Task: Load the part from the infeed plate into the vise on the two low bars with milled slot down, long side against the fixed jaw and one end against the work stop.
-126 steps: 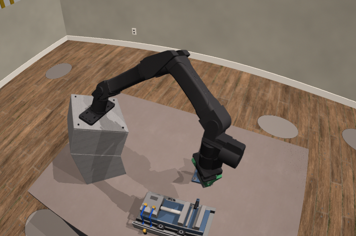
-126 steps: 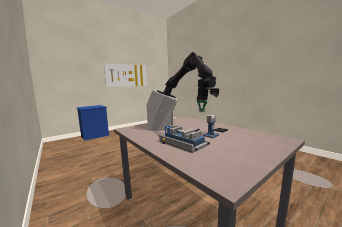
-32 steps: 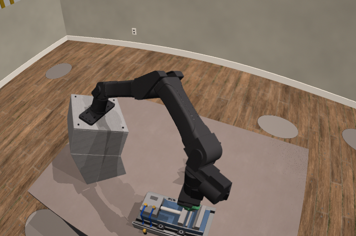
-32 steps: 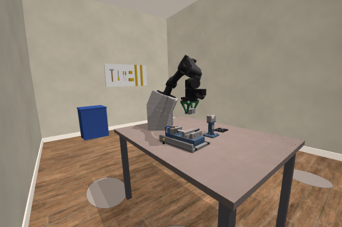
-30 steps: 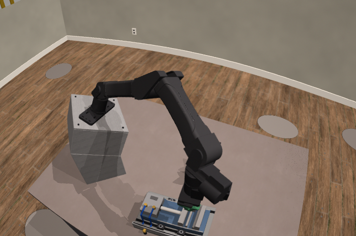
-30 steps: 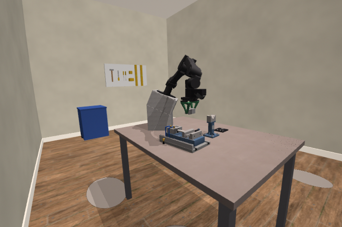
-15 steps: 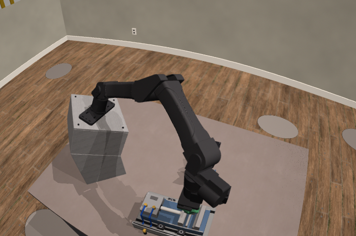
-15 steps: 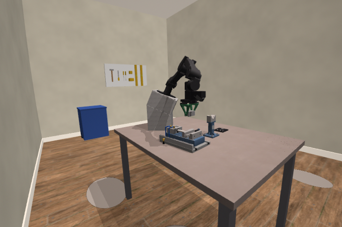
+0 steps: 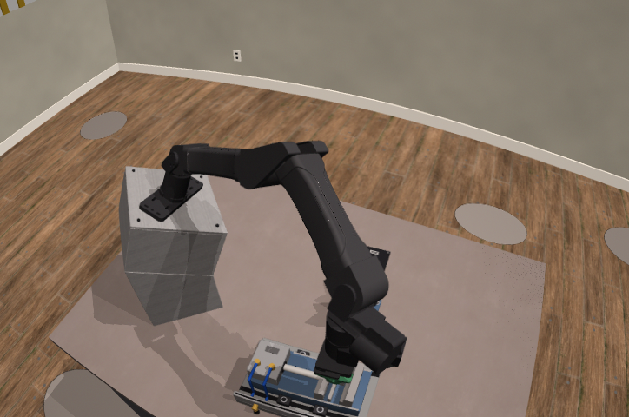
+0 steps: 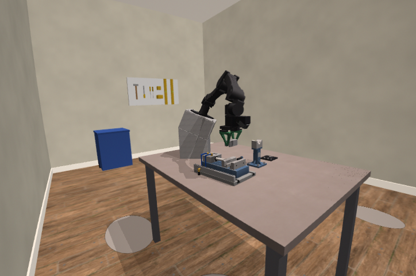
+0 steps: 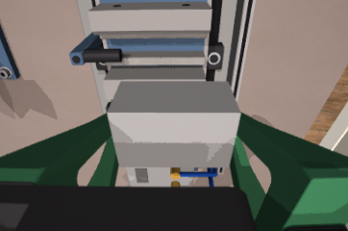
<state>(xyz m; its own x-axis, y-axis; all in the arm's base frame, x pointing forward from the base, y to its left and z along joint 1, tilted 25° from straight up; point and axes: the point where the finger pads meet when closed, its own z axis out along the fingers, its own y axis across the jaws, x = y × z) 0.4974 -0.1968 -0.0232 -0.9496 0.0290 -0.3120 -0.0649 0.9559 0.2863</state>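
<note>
My gripper (image 10: 230,143) (image 11: 174,115) is shut on the grey block, with its green fingers at the two ends. The block (image 10: 233,142) (image 11: 174,127) hangs above the vise (image 10: 242,171), long side across it. No slot shows on the faces in view; its underside is hidden. In the wrist view the fixed jaw (image 11: 150,20) (image 9: 355,387) (image 10: 238,163) is at the top. The moving jaw (image 11: 155,73) (image 9: 321,387) is partly behind the block. The jaws stand apart. The black work stop rod (image 11: 102,55) reaches between them from the left.
The V-block (image 10: 256,144) stands on a blue post beside the vise. The black infeed plate (image 10: 265,158) lies behind it. The air cylinder (image 9: 263,353), with blue hoses (image 9: 251,378), is at the vise's other end. A grey pedestal (image 9: 172,250) carries the arm.
</note>
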